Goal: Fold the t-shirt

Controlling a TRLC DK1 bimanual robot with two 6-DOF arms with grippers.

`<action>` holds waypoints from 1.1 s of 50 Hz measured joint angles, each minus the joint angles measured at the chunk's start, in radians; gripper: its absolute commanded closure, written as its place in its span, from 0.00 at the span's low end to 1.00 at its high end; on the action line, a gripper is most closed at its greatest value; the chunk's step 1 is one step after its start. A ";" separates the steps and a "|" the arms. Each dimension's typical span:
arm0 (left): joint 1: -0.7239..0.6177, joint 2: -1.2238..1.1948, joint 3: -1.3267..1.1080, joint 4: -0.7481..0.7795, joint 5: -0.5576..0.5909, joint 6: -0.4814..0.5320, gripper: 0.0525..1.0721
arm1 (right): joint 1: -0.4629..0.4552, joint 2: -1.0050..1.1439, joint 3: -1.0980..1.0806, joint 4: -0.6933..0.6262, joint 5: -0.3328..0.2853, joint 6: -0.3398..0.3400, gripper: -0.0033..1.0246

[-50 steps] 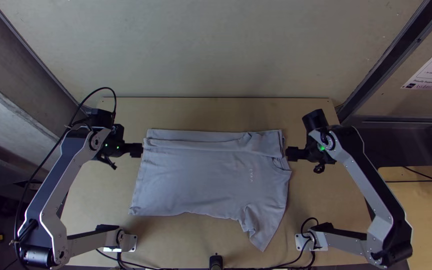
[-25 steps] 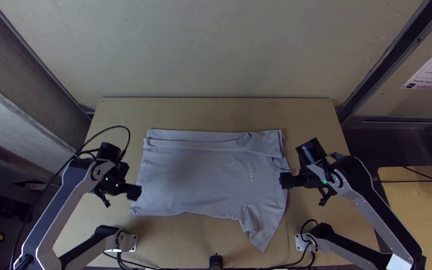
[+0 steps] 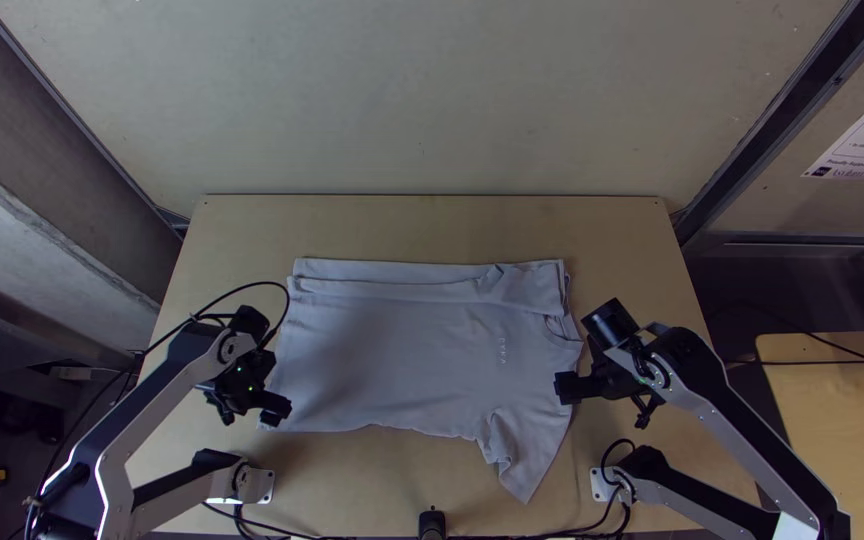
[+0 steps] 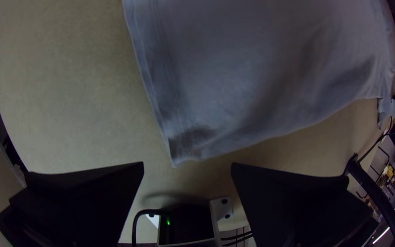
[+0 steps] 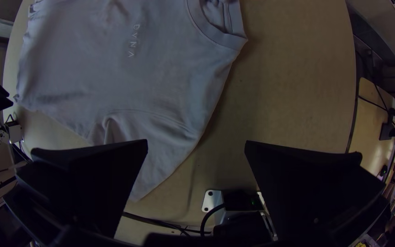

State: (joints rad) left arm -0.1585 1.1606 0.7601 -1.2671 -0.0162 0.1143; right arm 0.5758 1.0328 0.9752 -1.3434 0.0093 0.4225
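The t-shirt [image 3: 402, 350] lies on the table [image 3: 432, 226], between left hand [image 3: 277, 410] and right hand [image 3: 565, 388].

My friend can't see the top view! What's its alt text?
A pale grey cloth t-shirt lies on a light wooden table, its far part folded over and one sleeve sticking out. A black left claw and black right claw hover at its sides.

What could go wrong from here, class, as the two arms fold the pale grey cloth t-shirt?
The left black two-fingered claw is open near the hem corner of the pale grey cloth t-shirt; it might close beside the cloth and miss. The wrinkled pale grey sleeve could get folded in crookedly. The folded cloth strip along the far side might shift if the t-shirt is pulled.
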 measured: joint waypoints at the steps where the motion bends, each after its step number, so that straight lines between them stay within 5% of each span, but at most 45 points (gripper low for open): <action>1: -0.002 0.011 0.000 0.004 -0.004 0.000 0.14 | 0.001 0.000 -0.003 0.003 0.000 0.000 0.06; 19: -0.031 0.246 -0.003 0.062 -0.026 0.003 0.16 | 0.013 0.000 -0.077 0.026 -0.038 -0.007 0.07; 27: -0.049 0.275 0.000 0.062 -0.041 0.003 0.58 | 0.017 0.001 -0.111 0.033 -0.056 -0.007 0.13; 30: -0.055 0.275 0.000 0.062 -0.041 0.003 0.98 | 0.027 0.001 -0.128 0.039 -0.065 -0.007 0.13; 55: -0.022 0.275 0.038 0.085 0.008 0.056 0.98 | 0.127 0.089 -0.232 0.042 -0.193 0.109 0.13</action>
State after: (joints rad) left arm -0.1802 1.4353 0.7982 -1.1820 -0.0082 0.1699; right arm 0.7033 1.1217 0.7429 -1.3010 -0.1833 0.5320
